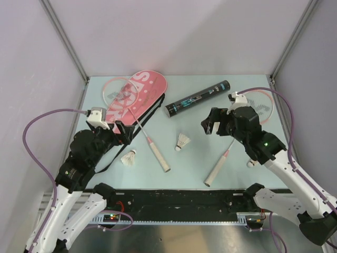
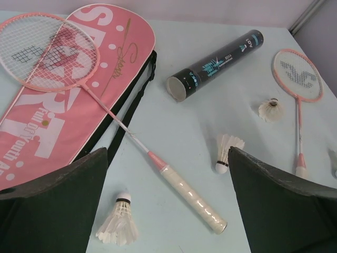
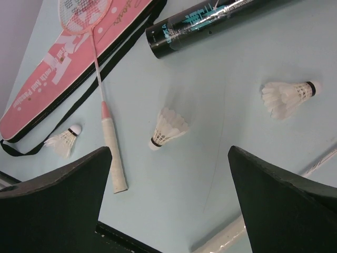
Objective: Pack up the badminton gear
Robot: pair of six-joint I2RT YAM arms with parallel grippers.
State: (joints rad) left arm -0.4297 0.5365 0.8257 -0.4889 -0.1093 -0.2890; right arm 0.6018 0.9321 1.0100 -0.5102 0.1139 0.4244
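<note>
A pink racket case (image 1: 142, 90) with a black strap lies at the back left. One pink racket (image 1: 138, 121) lies with its head on the case and its white handle (image 2: 192, 197) towards me. The second racket (image 1: 225, 156) lies at the right, its head partly under my right arm. The black tube (image 1: 197, 98) lies on its side at the back middle. One shuttlecock (image 1: 182, 141) lies mid-table, another (image 1: 129, 157) near my left gripper, and a third (image 3: 289, 96) under my right gripper. My left gripper (image 1: 124, 133) and right gripper (image 1: 210, 124) hover open and empty.
The pale blue table (image 1: 200, 158) is walled on three sides by white panels with metal posts (image 1: 66, 39). A black rail (image 1: 174, 197) runs along the near edge. A small white object (image 1: 251, 163) lies beside my right arm.
</note>
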